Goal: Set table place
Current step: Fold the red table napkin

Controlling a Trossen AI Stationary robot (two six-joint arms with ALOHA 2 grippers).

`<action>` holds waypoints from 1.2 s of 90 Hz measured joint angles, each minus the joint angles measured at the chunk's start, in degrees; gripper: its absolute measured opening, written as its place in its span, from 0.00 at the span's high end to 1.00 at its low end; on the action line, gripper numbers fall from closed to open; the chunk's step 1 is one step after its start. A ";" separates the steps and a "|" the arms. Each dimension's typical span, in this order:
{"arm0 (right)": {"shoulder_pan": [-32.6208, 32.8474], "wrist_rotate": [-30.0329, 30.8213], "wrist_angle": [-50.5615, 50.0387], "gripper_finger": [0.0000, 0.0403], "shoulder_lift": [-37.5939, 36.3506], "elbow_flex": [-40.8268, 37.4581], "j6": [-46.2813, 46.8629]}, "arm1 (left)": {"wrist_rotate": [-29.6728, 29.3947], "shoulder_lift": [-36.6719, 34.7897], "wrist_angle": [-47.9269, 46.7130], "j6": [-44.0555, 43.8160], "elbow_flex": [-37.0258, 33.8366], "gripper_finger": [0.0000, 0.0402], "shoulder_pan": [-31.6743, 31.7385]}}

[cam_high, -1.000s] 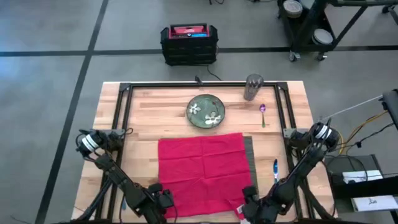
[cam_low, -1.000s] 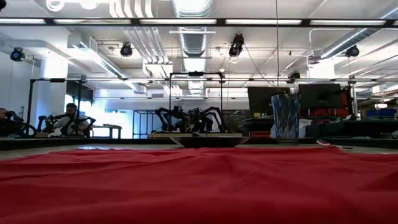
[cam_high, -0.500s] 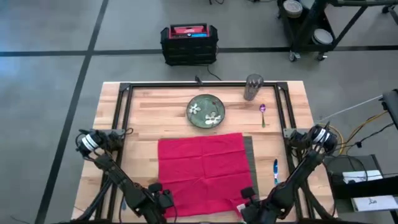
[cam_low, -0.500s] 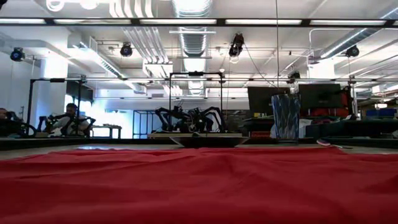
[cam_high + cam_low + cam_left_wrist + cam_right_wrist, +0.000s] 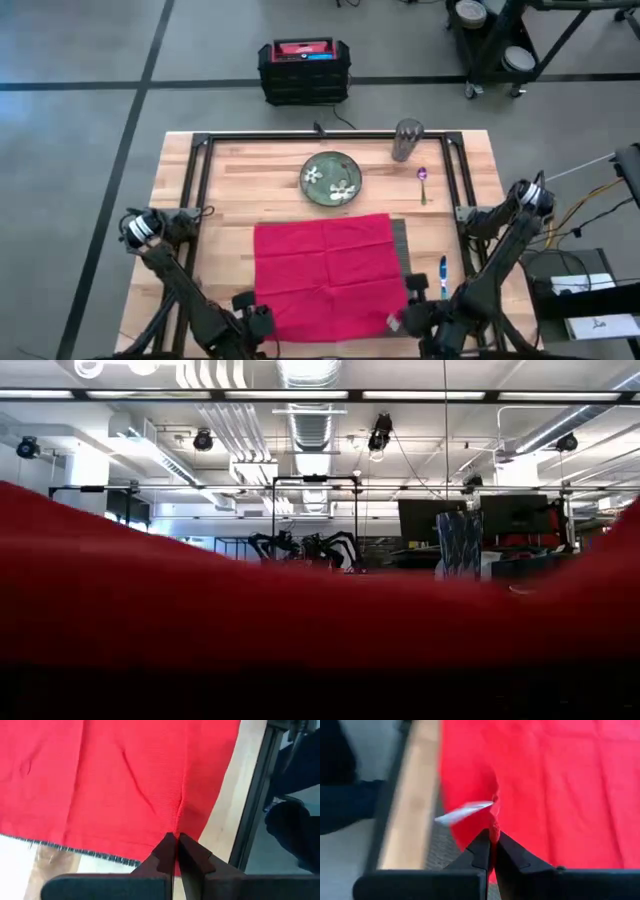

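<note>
The table (image 5: 250, 180), a light-wood butcher-block top inside a black rail frame, fills the centre of the high view. On it the red napkin (image 5: 328, 272) lies spread at the 6 o'clock side, covering nearly all of the dark grey placemat (image 5: 401, 245), of which only a narrow ribbed strip shows along the cloth's 3 o'clock edge. The napkin's near edge is lifted off the table and blocks the lower half of the low view. A green plate (image 5: 331, 178) with white flowers sits near 12 o'clock, apart from the cloth. A ribbed glass tumbler (image 5: 407, 139) stands at about 1 o'clock, with a small spoon (image 5: 423, 183) just below it toward 2 o'clock. A blue-handled utensil (image 5: 443, 273) lies at 4 o'clock beside the placemat strip. The left gripper (image 5: 174, 840) is at 7 o'clock, fingers pinched narrow on the napkin's corner. The right gripper (image 5: 492, 836) is at 5 o'clock, fingers likewise clamped on the opposite near corner, beside the white tag (image 5: 463, 812).
</note>
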 joint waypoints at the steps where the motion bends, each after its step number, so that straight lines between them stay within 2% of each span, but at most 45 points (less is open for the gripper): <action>1: 0.04 0.18 -0.57 1.00 -0.02 -0.05 0.67 | -0.09 0.00 0.04 -0.27 -0.05 1.00 -0.12; 9: 0.85 0.74 -2.55 1.00 -0.03 -1.15 4.70 | -0.10 0.02 0.04 -3.01 -1.00 1.00 -1.29; 32: 2.33 0.58 0.53 1.00 0.69 -4.61 9.33 | -2.40 0.35 -0.05 -7.19 -2.35 1.00 -3.42; 43: 2.36 0.46 2.59 1.00 0.70 -5.16 8.24 | -4.13 0.35 -0.07 -5.53 -1.98 1.00 -3.38; 57: 2.36 0.39 5.75 1.00 0.70 -5.31 5.10 | -11.05 0.33 -1.70 -1.36 -0.36 1.00 -3.36; 64: 2.33 0.41 5.77 1.00 0.70 -5.34 4.59 | -12.60 0.26 -3.56 -0.16 0.43 1.00 -3.23; 75: 2.22 0.40 5.75 1.00 0.70 -5.46 4.48 | -11.91 0.26 -5.48 0.01 0.71 1.00 -3.14; 91: 2.22 0.56 5.89 1.00 0.70 -5.47 4.34 | -2.74 0.42 -5.57 -0.97 -1.02 1.00 -3.01; 108: 2.22 0.58 5.97 1.00 0.70 -5.51 4.34 | -5.20 1.25 -5.71 -0.19 -1.02 1.00 -2.99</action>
